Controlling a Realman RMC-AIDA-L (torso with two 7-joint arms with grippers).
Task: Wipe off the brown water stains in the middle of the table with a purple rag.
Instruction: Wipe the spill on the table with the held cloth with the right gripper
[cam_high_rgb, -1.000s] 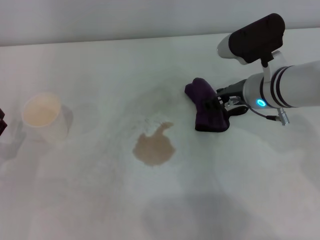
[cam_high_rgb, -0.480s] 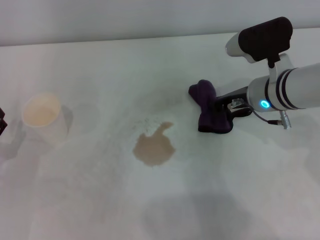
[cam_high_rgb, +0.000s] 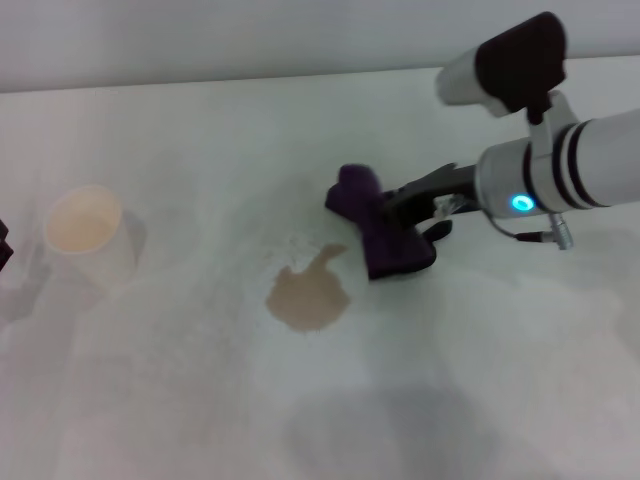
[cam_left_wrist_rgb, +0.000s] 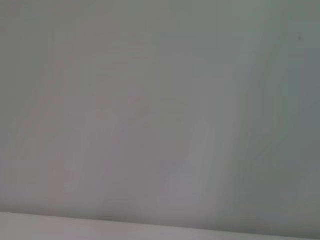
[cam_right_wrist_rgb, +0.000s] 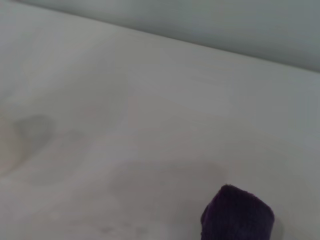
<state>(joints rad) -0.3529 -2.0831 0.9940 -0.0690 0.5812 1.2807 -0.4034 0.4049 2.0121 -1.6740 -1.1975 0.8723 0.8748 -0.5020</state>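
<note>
Right gripper (cam_high_rgb: 415, 215) is clamping the purple rag (cam_high_rgb: 378, 226) between its fingers, closed down on the cloth's middle, the rest of the rag hanging bunched out past the tips. Rag is sitting at about 1 o'clock from the brown water stains (cam_high_rgb: 308, 293), its lower corner just beside the puddle's small tail, not clearly touching. In the right wrist view only a purple lump of the rag (cam_right_wrist_rgb: 238, 215) is showing, fingers not visible there.

Stain is lying roughly mid table (cam_high_rgb: 200, 400), undisturbed and full size, so wiping is not yet begun by the look of it. A translucent cup (cam_high_rgb: 85, 235) with tan liquid is standing well apart at 9 o'clock from the stain.

Risks, my guess: rag is being held by its middle only, so a drag could fold it under and let bare fingers smear the liquid; too shallow a press would be skating over the puddle and pushing it toward 7 o'clock instead of soaking it; a long sweep toward 9 o'clock could be reaching the cup and tipping it.

Left gripper not in sight, its wrist view showing blank grey surface only
</note>
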